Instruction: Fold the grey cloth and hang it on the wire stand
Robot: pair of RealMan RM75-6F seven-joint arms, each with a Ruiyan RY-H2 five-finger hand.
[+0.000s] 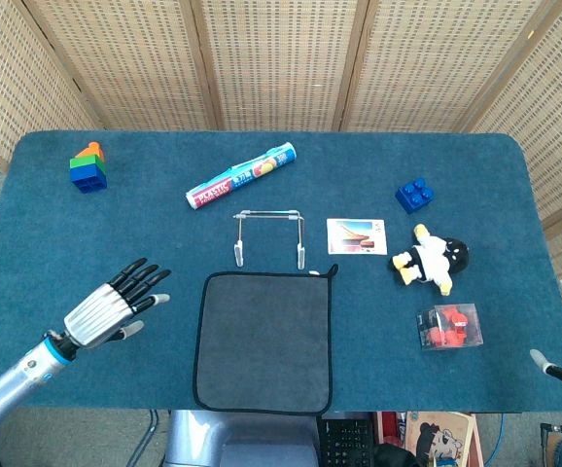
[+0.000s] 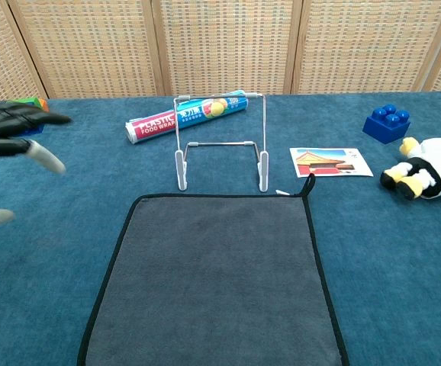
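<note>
Now my left hand (image 1: 113, 309) hovers empty, fingers spread, left of the grey cloth (image 1: 264, 340) lying flat at the table's near edge; I should pinch its far-left corner cleanly.

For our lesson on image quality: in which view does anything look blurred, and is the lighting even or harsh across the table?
Chest view: the left hand is smeared by motion blur at the left edge, while the grey cloth and wire stand are sharp. Head view: the left hand is fairly crisp, and the light is soft and even, with no strong shadows or glare on the table.
</note>
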